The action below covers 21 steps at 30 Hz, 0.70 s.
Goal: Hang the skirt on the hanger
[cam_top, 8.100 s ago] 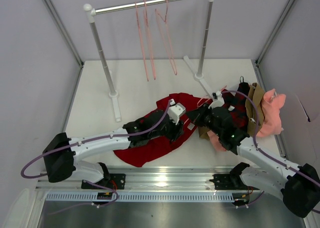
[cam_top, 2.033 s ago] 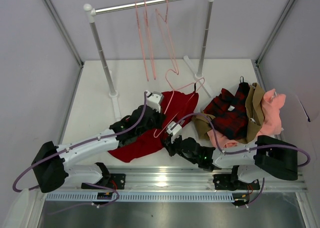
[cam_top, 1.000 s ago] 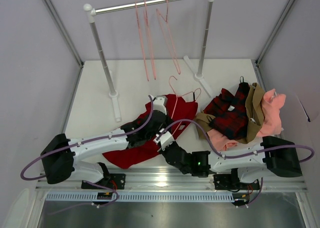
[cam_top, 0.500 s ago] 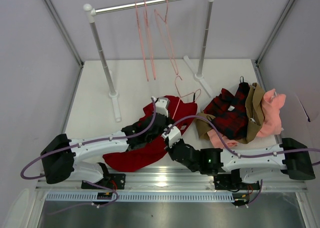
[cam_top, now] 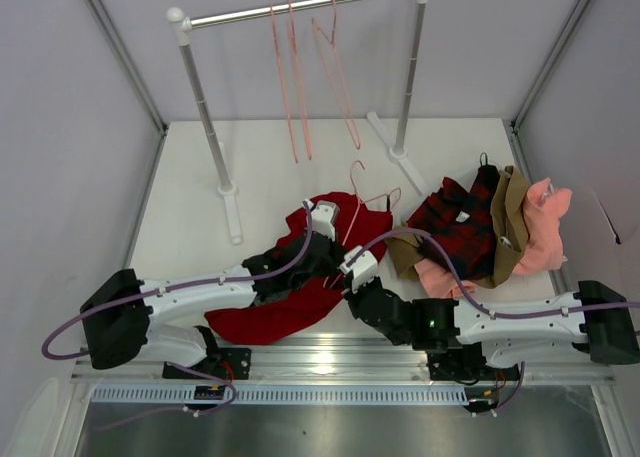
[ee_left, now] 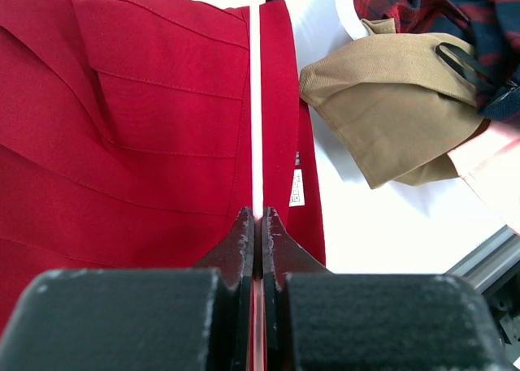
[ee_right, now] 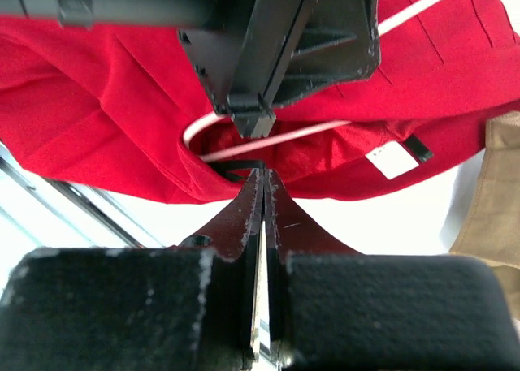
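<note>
Hangers: four. Three hang on rail [cam_top: 250, 14]. One hanger [ee_left: 256, 103] lies over the one skirt [cam_top: 270, 312], wire clamped by left gripper [ee_left: 257, 217]; right gripper [ee_right: 262, 176] pinches skirt edge.

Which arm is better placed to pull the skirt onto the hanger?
Probably right: the right gripper pinches the skirt edge beside the hanger corner; the left gripper is clamping the hanger.

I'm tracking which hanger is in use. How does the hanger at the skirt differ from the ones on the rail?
The hanger lies low across the skirt, clamped in the left gripper; the rail hangers hang upright from the rail, untouched. All are thin pink wire.
</note>
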Each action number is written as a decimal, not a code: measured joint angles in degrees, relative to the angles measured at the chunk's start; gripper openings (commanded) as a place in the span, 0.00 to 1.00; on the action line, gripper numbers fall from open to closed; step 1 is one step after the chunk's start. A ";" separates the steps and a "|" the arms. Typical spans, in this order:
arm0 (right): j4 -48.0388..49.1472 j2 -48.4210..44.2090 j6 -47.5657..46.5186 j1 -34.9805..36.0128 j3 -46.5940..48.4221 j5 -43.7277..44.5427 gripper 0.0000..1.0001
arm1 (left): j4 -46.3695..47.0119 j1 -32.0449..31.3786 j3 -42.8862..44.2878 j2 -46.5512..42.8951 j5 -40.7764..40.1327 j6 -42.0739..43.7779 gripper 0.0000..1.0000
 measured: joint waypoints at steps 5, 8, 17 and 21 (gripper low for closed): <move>2.10 -0.04 -0.04 -0.11 -0.13 -0.13 0.00 | -0.42 0.00 0.00 0.00 0.02 -0.94 0.00; 3.26 -0.07 -0.07 -0.11 -0.20 -0.70 0.00 | -1.01 0.02 0.11 0.20 -0.17 -2.23 0.00; 8.33 -0.31 -0.74 0.94 -1.70 -3.37 0.00 | -4.22 0.00 4.33 3.58 -0.15 -5.77 0.00; 10.01 -0.39 -1.55 2.40 -1.84 -3.28 0.00 | -5.01 0.02 5.95 4.02 -0.15 -6.49 0.00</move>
